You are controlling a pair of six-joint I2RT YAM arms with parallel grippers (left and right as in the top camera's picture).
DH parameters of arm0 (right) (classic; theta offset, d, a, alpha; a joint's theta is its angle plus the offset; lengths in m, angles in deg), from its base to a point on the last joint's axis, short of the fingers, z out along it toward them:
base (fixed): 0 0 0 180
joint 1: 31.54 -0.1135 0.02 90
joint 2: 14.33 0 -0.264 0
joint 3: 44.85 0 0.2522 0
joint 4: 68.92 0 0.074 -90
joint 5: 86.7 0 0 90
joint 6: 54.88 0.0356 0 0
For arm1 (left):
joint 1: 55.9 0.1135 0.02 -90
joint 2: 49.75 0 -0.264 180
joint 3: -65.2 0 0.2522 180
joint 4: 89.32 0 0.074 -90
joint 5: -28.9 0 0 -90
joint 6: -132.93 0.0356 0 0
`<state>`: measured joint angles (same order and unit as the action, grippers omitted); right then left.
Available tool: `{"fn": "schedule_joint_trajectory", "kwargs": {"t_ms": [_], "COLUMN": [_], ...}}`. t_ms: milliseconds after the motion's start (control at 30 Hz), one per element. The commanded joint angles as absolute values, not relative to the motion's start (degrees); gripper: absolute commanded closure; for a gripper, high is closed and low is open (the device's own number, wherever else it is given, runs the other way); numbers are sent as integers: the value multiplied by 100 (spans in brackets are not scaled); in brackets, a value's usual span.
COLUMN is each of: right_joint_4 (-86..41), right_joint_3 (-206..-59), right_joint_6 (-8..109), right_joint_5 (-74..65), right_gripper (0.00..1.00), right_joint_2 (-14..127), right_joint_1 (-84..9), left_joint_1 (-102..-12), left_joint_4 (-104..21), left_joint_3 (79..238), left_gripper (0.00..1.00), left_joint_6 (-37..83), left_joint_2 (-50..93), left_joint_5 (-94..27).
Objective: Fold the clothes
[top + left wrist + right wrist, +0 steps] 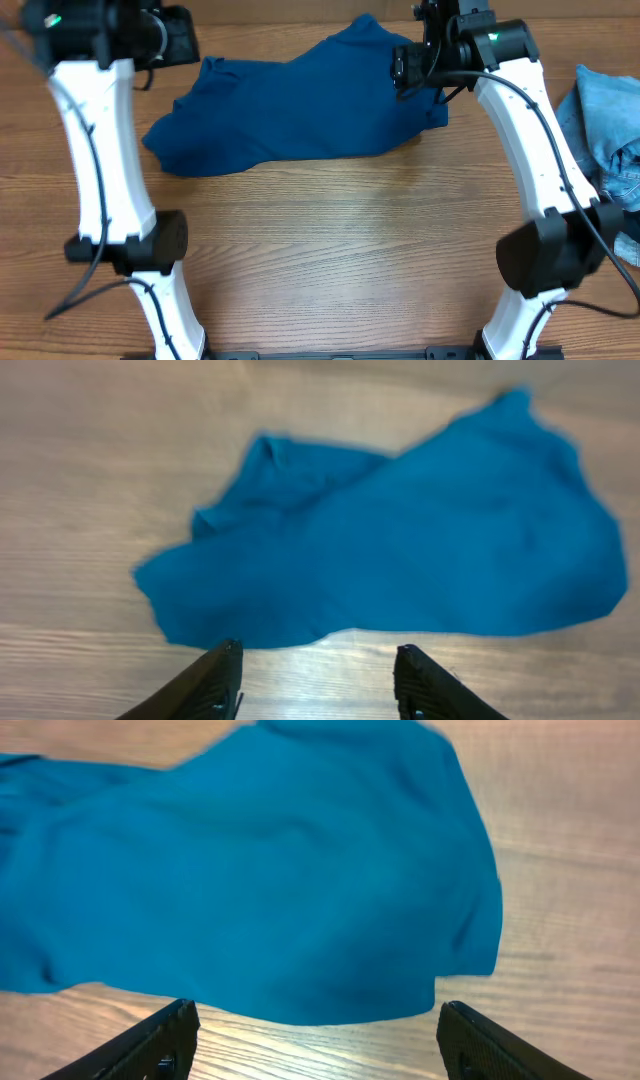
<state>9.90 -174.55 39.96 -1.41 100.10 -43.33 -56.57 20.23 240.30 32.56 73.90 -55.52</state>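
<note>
On the wooden surface (330, 230) the blue shirt (300, 110) lies crumpled and loose at the far middle. At the right edge lies a denim garment (605, 120). The left jaws and the right jaws stand released and empty, each near one end of the shirt.

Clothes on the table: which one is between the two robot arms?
The dark blue shirt, lying spread out in the middle. The pale denim one is bunched up far off at the right side.

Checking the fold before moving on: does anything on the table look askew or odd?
The blue shirt lies lopsided with slanted, uneven edges, not a squared fold. A denim garment sits bunched at the far right, partly out of view.
</note>
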Motion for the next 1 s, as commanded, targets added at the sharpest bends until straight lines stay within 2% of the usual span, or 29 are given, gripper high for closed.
{"fn": "schedule_joint_trajectory", "kwargs": {"t_ms": [0,133,300,500,800,967], "right_joint_4": [983,623,-59,-980,-2510,-2131], "right_joint_3": [-17482,-17482,-17482,-17482,-17482,-17488], "right_joint_6": [4543,4186,3972,3513,4888,4886], "right_joint_5": [-218,-285,-336,-1361,-1472,-1638], "right_gripper": [20,15,12,12,15,16], "right_joint_2": [10519,10828,11197,11509,11864,11890], "right_joint_1": [-4119,-4111,-4111,-4128,-4165,-4170], "left_joint_1": [-5747,-5830,-5873,-5943,-6142,-6446], "left_joint_4": [1841,1690,1638,1598,1537,556], "left_joint_3": [23654,23576,23576,23576,23576,23429], "left_gripper": [49,45,44,43,42,31], "left_joint_6": [3291,3309,3307,3304,3263,3689], "left_joint_2": [7875,8291,8564,8588,8588,8592], "left_joint_5": [-5207,-5174,-5051,-5049,-5014,-4907]}}
